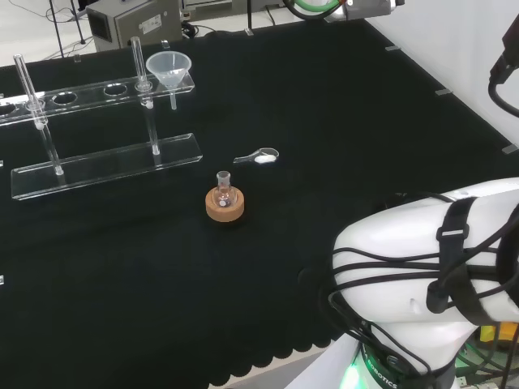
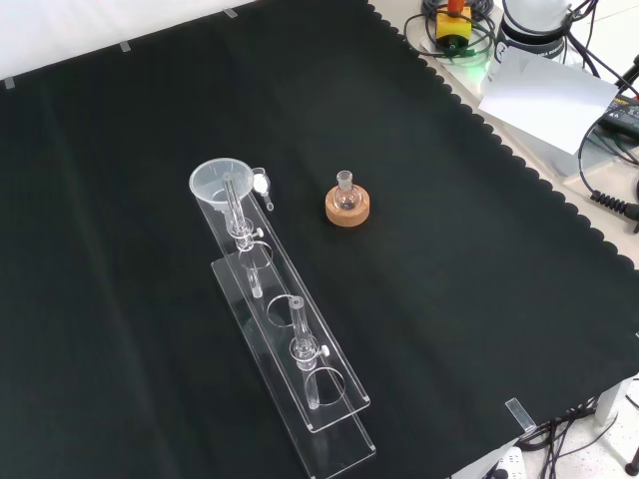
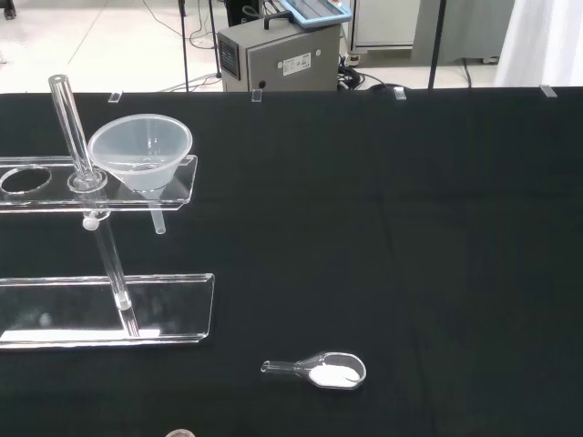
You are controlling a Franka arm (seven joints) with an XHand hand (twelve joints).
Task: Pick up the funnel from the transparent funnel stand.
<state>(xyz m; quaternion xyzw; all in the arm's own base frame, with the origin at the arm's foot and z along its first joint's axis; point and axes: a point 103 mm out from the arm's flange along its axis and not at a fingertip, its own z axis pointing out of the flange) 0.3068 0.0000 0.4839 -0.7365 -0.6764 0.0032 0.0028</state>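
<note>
Black cloth (image 2: 120, 329) across the bench. Clear stand (image 1: 105, 166) toward the head view's far left. Funnel (image 1: 169, 70) seated in the end hole of the stand's upper shelf, stem hanging below. Small flask (image 1: 224, 186) upright on a cork ring (image 1: 225, 207), near a little scoop (image 1: 261, 156) of white powder. Hand's fingers: cannot tell.

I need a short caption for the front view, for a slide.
Clear plastic funnel sits in transparent funnel stand, beside small flask on cork ring.
</note>
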